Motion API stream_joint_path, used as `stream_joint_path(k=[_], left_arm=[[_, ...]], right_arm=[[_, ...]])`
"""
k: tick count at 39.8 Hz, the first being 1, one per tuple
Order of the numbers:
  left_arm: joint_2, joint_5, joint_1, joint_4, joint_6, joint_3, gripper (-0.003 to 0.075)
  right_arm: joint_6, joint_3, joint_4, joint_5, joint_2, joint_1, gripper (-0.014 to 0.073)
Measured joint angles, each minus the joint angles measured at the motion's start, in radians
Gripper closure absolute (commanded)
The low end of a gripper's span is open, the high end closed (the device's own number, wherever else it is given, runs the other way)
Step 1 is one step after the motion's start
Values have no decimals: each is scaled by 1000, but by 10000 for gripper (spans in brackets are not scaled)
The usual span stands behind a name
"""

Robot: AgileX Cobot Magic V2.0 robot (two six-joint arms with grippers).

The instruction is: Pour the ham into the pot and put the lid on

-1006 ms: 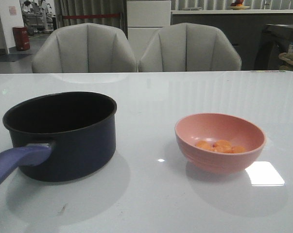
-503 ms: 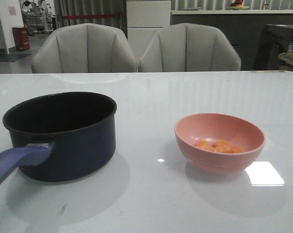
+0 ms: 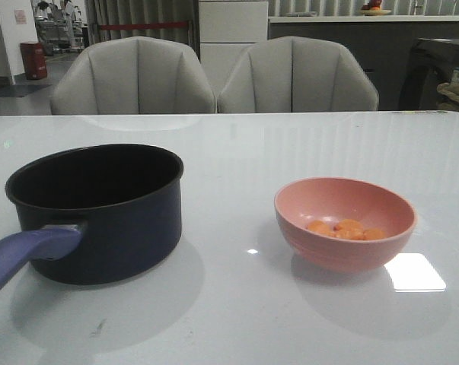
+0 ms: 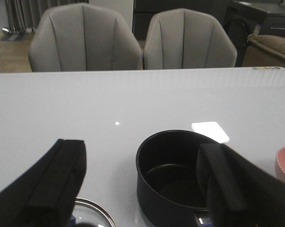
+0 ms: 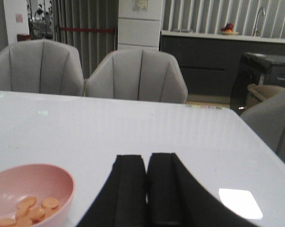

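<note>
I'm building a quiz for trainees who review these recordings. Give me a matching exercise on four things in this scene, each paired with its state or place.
Things:
1. pot
2. ham
3. left gripper
4. right gripper

States or places:
a. fingers pressed together
b. lying in the pink bowl
c. empty, no lid on it
d. fingers spread wide apart

Pairs: 1-c, 2-b, 3-d, 4-a

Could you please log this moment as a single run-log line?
stage: not started | ham in pink bowl | pot empty, uncovered | left pincer open, empty | right pincer shut, empty
</note>
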Motion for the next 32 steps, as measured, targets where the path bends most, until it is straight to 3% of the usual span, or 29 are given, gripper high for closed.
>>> stream_joint_path(k=[8, 19, 29, 32], left_arm=[[-159, 94, -11, 91, 0, 58, 185], [-181, 121, -34, 100, 0, 79, 185], [-181, 121, -34, 100, 0, 79, 185], [-181, 121, -34, 100, 0, 79, 185]], right_arm=[[2, -11, 0, -38, 2, 0, 441], [9, -262, 43, 280, 270, 0, 441], [10, -289, 106, 297, 451, 0, 435], [12, -313, 122, 325, 506, 0, 381]])
